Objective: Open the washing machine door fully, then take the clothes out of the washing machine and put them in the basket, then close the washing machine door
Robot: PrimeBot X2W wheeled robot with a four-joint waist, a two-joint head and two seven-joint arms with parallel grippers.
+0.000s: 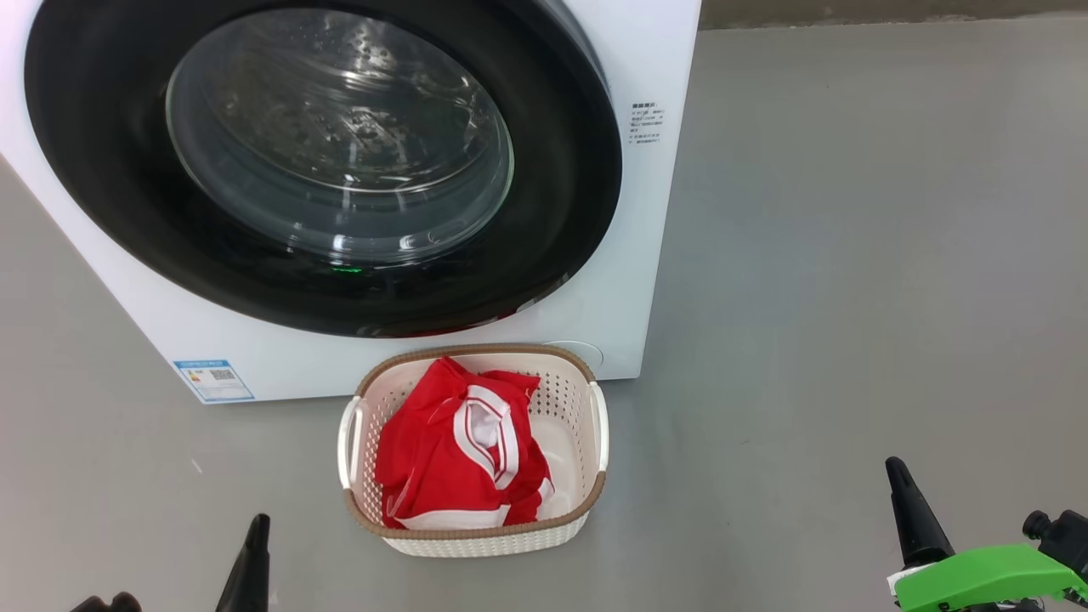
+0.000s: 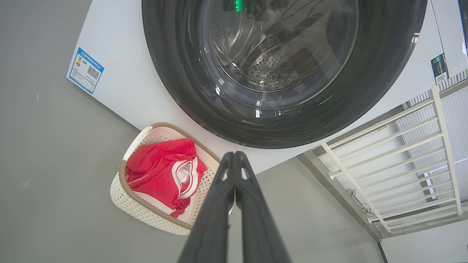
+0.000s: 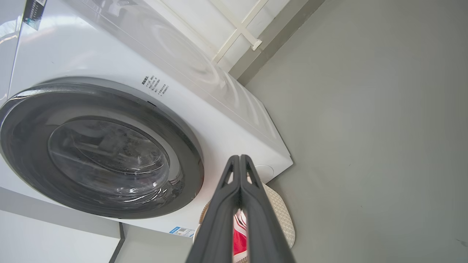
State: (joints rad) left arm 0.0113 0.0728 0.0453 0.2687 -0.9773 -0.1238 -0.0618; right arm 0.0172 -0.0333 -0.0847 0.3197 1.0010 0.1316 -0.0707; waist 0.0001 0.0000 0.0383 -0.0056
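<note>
The white washing machine fills the upper left of the head view, its black-rimmed glass door lying flat against the front. On the floor before it stands the cream basket holding the red clothes with white trim. My left gripper sits at the bottom left, fingertips pressed together with nothing between them. Low on the right, my right gripper is likewise shut and holds nothing. Both are back from the basket and door. Through the glass I see the steel drum.
Grey floor spreads wide to the right of the machine. A blue label sticker marks the machine's lower left corner. A white railing stands beside the machine in the left wrist view.
</note>
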